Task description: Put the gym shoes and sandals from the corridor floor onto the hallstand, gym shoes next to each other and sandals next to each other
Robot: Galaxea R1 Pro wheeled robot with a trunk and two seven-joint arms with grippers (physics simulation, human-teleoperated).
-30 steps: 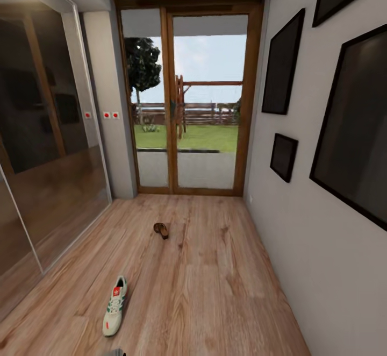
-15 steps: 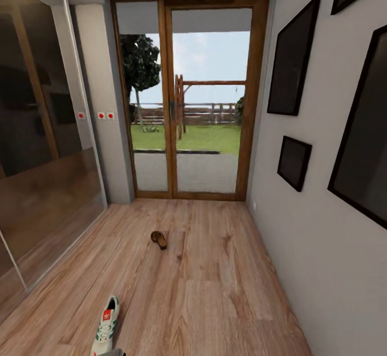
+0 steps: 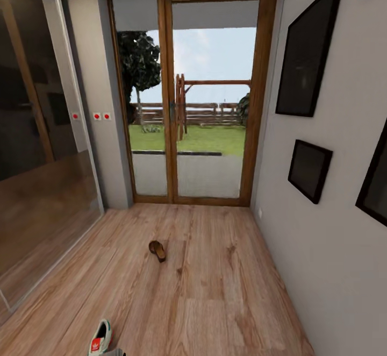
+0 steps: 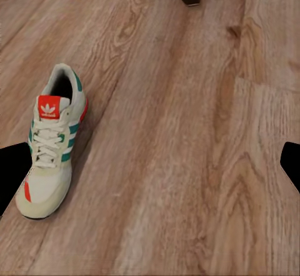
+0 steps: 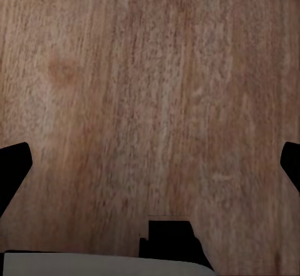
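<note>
a home corridor: glass door (image 3: 188, 98) (garden beyond), wall frames (image 3: 309, 49).

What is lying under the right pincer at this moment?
Under the right pincer, open and holding nothing, lies bare corridor floor. A dark part and a pale edge of the robot cover the floor nearest the camera.

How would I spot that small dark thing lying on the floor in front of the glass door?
Start at the wood-framed glass door at the corridor's far end and look down at the plank floor. Lying alone in the open, a little left of centre, is a dark brown sandal. The white gym shoe with green stripes and a red patch lies much nearer the camera.
</note>
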